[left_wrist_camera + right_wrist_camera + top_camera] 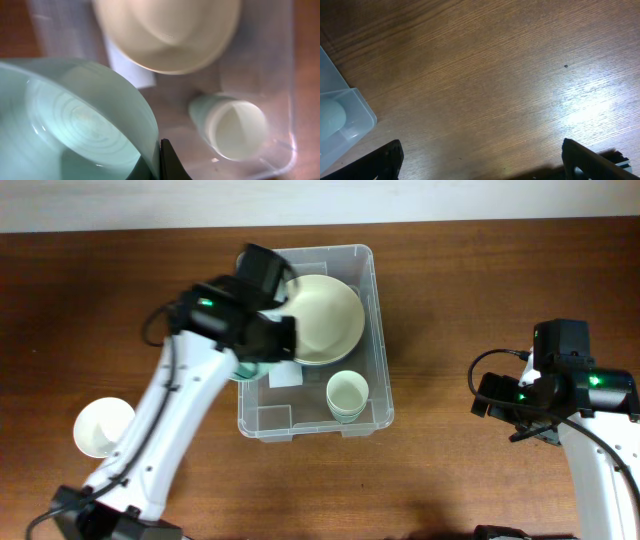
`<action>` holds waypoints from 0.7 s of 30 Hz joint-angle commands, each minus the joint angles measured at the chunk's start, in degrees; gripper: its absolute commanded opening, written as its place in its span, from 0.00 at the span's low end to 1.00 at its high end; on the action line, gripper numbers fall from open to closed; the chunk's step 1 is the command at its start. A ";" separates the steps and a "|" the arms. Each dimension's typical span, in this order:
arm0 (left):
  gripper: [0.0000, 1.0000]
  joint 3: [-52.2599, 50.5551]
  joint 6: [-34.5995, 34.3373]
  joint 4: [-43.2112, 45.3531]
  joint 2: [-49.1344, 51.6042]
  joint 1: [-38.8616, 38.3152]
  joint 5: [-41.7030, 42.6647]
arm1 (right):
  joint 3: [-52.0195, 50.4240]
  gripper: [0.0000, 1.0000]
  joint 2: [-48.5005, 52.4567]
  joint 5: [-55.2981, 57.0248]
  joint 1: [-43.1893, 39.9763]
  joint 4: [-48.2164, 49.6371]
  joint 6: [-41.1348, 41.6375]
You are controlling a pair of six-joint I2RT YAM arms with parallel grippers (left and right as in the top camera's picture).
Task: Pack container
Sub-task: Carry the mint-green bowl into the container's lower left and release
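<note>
Left gripper (156,167) is clenched on the rim of the mint bowl (75,120), over the left side of the container (300,412) (mid-table, with a cream bowl (325,315) and a pale cup (347,393) inside). Right gripper (485,160) is spread wide above the wooden table (495,75), right of the container, holding nothing.

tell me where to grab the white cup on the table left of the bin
Pinch the rim of the white cup from above, one finger inside, one outside. Its open mouth faces up, leaving the thin rim exposed. Take the edge away from the bin; the left arm covers the other.
</note>
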 commanded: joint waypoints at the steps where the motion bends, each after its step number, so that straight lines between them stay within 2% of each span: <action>1: 0.01 -0.15 -7.43 -0.90 2.05 -4.55 -2.45 | 0.55 0.97 0.11 0.70 0.52 0.11 -0.63; 5: 0.01 -1.88 -11.17 -1.05 3.76 -6.49 -2.54 | 0.55 0.97 0.11 0.52 0.52 0.13 -0.63; 18: 0.01 -12.04 -11.65 3.52 9.60 -7.89 -0.15 | 0.55 0.97 0.11 0.52 0.52 0.09 -0.63; 19: 0.02 -12.09 -11.65 3.54 10.10 -7.89 -0.15 | 0.55 0.97 0.11 0.52 0.52 0.09 -0.66; 21: 0.16 -12.09 -11.63 3.72 10.36 -7.89 -0.17 | 0.55 0.97 0.11 0.52 0.52 0.11 -0.81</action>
